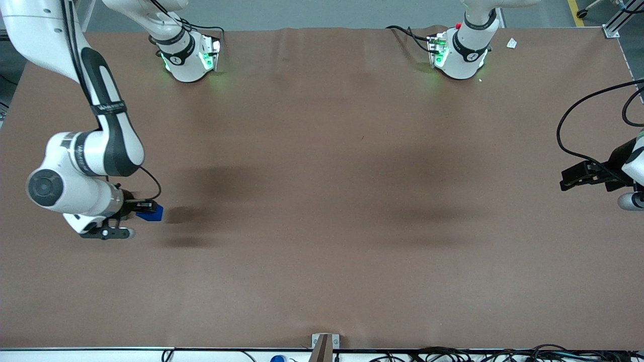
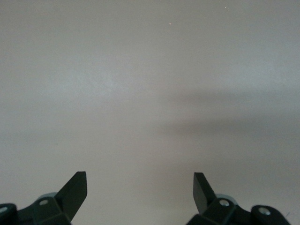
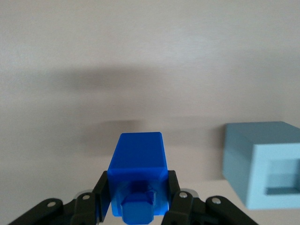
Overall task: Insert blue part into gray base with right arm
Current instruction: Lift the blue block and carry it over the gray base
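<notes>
My right arm (image 1: 108,125) reaches over the brown table at the working arm's end. Its gripper (image 1: 150,209) is shut on the blue part (image 1: 152,214), held well above the table with its shadow beside it. In the right wrist view the blue part (image 3: 138,161) sits between the black fingers (image 3: 171,190), its square stud facing the camera, and the gripper (image 3: 138,190) grips it on both sides. The gray base (image 3: 262,164) stands on the table beside the held part, apart from it, its square recess showing on one face. In the front view the gray base is hidden.
Two white arm bases (image 1: 188,58) (image 1: 460,53) with green lights stand at the table edge farthest from the front camera. A small white scrap (image 1: 511,43) lies near the second base. Cables (image 1: 453,354) and a bracket (image 1: 324,344) run along the nearest edge.
</notes>
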